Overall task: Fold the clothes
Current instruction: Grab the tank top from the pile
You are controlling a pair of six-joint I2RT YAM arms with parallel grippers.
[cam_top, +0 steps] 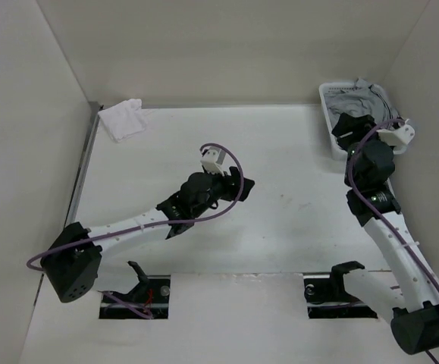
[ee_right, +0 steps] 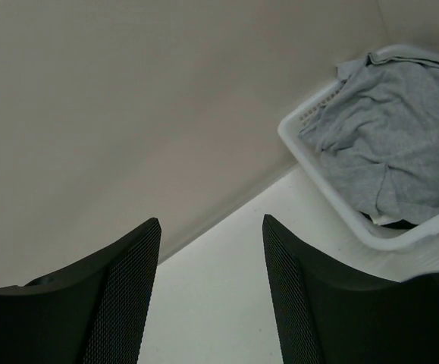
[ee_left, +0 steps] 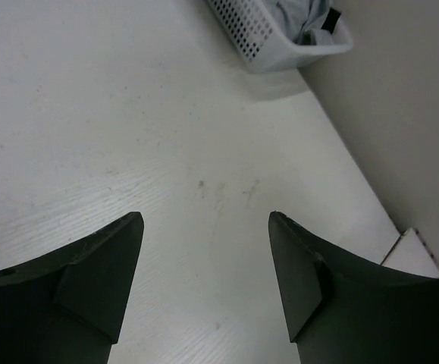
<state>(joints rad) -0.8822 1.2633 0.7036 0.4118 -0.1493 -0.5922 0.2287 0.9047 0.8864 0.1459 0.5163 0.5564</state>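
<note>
The clothes (cam_top: pixel 355 95) are a light heather-grey knit, lying crumpled in a white basket (cam_top: pixel 326 106) at the table's back right corner. In the right wrist view the grey clothes (ee_right: pixel 401 144) fill the basket (ee_right: pixel 304 145), with a dark garment edge showing beneath. My right gripper (cam_top: pixel 349 126) hovers at the basket's near left side; its fingers (ee_right: pixel 211 220) are open with nothing between them. My left gripper (cam_top: pixel 236 186) hangs over mid-table, well apart from the basket, open and empty (ee_left: pixel 204 216). From the left wrist, the perforated basket (ee_left: pixel 257 30) and a bit of grey cloth (ee_left: pixel 299 15) show far ahead.
A small white folded cloth (cam_top: pixel 122 118) lies at the table's back left corner. Walls close in the table at the back and both sides. Purple cables loop over both arms. Two dark cut-outs sit in the near edge by the arm bases.
</note>
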